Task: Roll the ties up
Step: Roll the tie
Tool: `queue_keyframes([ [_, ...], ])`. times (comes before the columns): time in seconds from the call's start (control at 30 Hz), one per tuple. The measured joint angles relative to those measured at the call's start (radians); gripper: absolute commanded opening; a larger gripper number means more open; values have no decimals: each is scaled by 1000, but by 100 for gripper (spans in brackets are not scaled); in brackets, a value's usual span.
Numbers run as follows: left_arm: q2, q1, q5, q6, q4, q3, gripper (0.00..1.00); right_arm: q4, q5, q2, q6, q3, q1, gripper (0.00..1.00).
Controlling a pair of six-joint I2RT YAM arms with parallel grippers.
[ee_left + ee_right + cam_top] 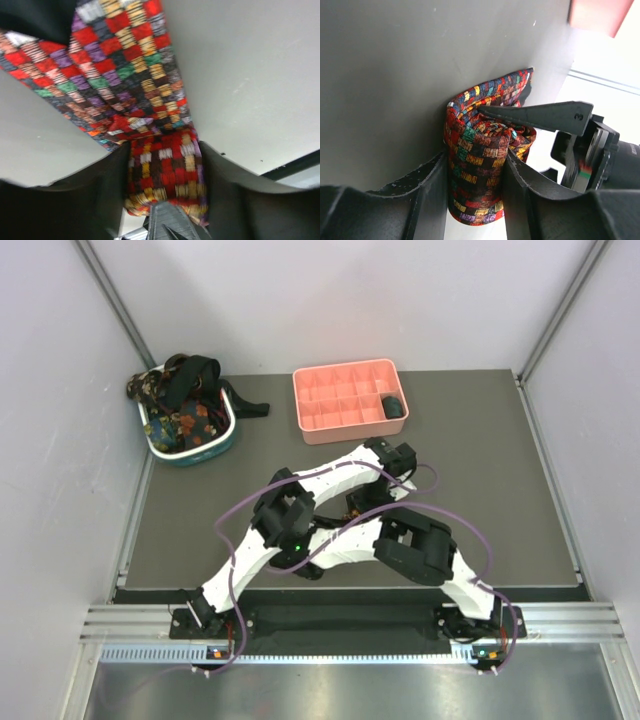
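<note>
The red-yellow-dark plaid tie (477,155) is wound into a roll that stands between my right gripper's (475,162) fingers, which are shut on it. My left gripper (162,150) is opening around the same tie (162,165), and its loose length (115,60) runs away over the grey mat. One left finger (540,115) lies across the top of the roll in the right wrist view. In the top view both grippers meet at mid table under the arms, and the tie is hidden there. Other dark floral and black ties (185,400) are heaped in the basket.
The teal-and-white oval basket (215,448) stands at the back left. The pink compartment tray (340,371) stands at the back centre, with a dark rolled tie (393,407) in a right compartment. A corner of the tray (600,15) shows in the right wrist view. White walls enclose the table.
</note>
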Motion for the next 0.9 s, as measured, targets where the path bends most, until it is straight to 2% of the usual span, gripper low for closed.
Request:
queue_keyframes([
  [0.13,15,-5,15,10,-18,36,73,47,-38,-39,-23,-31,-13,24],
  [0.3,16,-5,19,12,14,45,81,58,-65,-51,-46,-34,-22,24],
  [0.43,7,4,17,7,92,45,86,109,-86,-86,-71,-74,-26,25],
  [0.5,-19,11,16,-6,181,21,88,147,-119,-121,-85,-103,-37,25],
  [0.63,-145,40,0,-42,351,-92,90,233,-229,-216,-117,-171,-82,25],
  [0.77,-337,99,-29,-98,507,-219,93,309,-338,-298,-157,-232,-127,25],
  [0.8,-376,115,-40,-113,534,-241,99,326,-369,-319,-167,-249,-139,25],
  [0.9,-510,179,-68,-161,639,-328,99,375,-448,-371,-185,-290,-174,25],
])
